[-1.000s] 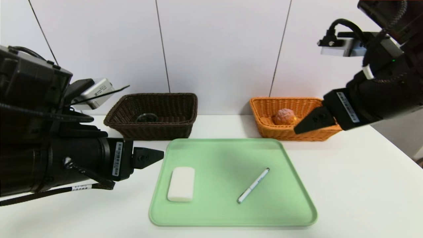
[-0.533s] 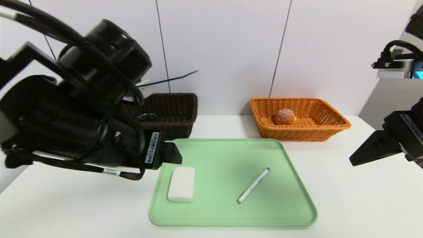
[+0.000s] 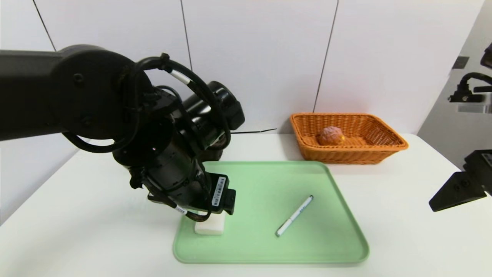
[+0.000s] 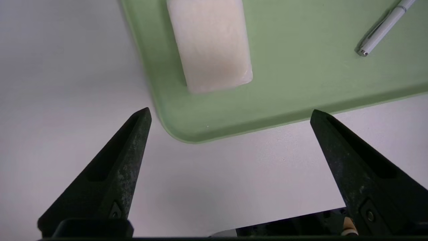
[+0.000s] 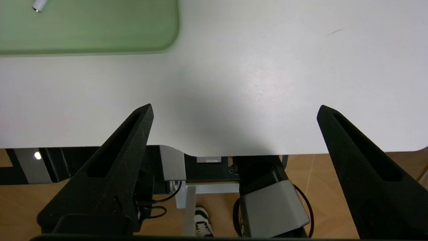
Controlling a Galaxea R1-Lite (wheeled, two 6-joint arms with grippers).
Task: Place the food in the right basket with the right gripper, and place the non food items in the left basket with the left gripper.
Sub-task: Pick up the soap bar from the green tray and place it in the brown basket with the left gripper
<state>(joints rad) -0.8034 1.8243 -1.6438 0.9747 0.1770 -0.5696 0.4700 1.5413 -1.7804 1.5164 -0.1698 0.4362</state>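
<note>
The food, a cracked pinkish-brown bun [image 3: 330, 135], lies in the right basket [image 3: 384, 132], the orange wicker one at the back right. A white block [image 4: 210, 43] lies at the front left of the green tray [image 3: 269, 181], with a slim white pen [image 3: 295, 215] to its right. My left gripper [image 4: 230, 112] points down over the tray's front-left corner, open and empty, its tips just short of the block. My left arm hides the left basket. My right gripper [image 5: 234, 107] hangs open and empty above the table's front right edge.
My bulky left arm [image 3: 115, 107] fills the left and back left of the head view. Bare white table [image 3: 403, 215] lies between the tray and the right gripper. A white panelled wall [image 3: 261, 57] closes the back.
My left arm swung in from the left and now points down over the white block. My right gripper drew back from the orange basket to the far right and lower.
</note>
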